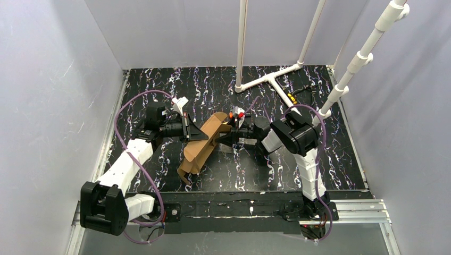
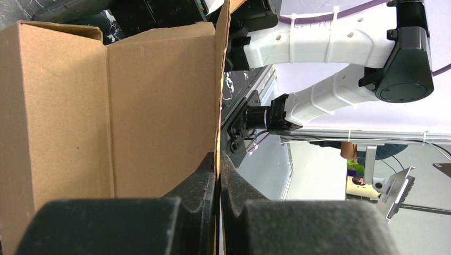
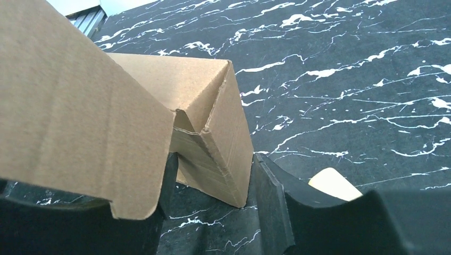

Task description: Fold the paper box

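The paper box (image 1: 205, 143) is a brown cardboard die-cut, partly folded and held tilted at the table's middle. My left gripper (image 1: 198, 134) is shut on the thin edge of one upright panel. In the left wrist view the fingers (image 2: 205, 180) pinch that edge, and the box's inner panels (image 2: 106, 106) fill the left side. My right gripper (image 1: 226, 139) is at the box's right side with its jaws apart. In the right wrist view a folded corner of the box (image 3: 213, 133) sits between the fingers (image 3: 268, 196), and a loose flap (image 3: 69, 117) overhangs the left finger.
A white pipe frame (image 1: 266, 79) lies on the black marbled table (image 1: 319, 159) at the back, with pipes rising from it. A small yellow marker (image 1: 291, 98) lies beside it. A pale yellow patch (image 3: 332, 183) shows behind my right finger. Grey walls enclose the table.
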Controlling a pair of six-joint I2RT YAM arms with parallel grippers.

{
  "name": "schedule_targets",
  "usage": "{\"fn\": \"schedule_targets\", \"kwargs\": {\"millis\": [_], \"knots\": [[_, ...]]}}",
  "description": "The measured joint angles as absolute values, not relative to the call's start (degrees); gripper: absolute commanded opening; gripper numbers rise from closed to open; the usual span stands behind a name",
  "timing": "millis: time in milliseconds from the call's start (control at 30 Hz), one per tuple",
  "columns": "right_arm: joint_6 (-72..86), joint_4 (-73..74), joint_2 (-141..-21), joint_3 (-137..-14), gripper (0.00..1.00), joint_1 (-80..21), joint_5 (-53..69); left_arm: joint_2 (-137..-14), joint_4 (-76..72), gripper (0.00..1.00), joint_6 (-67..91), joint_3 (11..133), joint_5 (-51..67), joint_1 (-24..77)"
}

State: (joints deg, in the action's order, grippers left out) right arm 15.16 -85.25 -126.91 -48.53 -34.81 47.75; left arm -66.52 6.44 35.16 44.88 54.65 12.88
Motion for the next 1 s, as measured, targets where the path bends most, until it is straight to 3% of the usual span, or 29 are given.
{"fn": "schedule_targets", "kwargs": {"millis": [367, 467, 700, 1000], "knots": [[15.1, -85.3, -127.2, -49.3, 0.62, -35.2, 45.4, -68.0, 5.9, 0.00, 35.2, 44.8, 55.5, 12.5], [15.1, -85.3, -127.5, -50.2, 0.56, -35.4, 45.0, -68.2, 5.6, 0.00, 35.4, 44.7, 55.6, 12.5], [15.2, -85.4, -127.9, -52.2, 0.27, -35.7, 45.9, -69.7, 4.9, 0.00, 35.9, 44.7, 55.8, 12.5], [15.0, -85.4, -127.9, -52.5, 0.07, -35.6, 47.7, -70.0, 4.8, 0.00, 36.3, 44.8, 56.4, 12.1]]}}
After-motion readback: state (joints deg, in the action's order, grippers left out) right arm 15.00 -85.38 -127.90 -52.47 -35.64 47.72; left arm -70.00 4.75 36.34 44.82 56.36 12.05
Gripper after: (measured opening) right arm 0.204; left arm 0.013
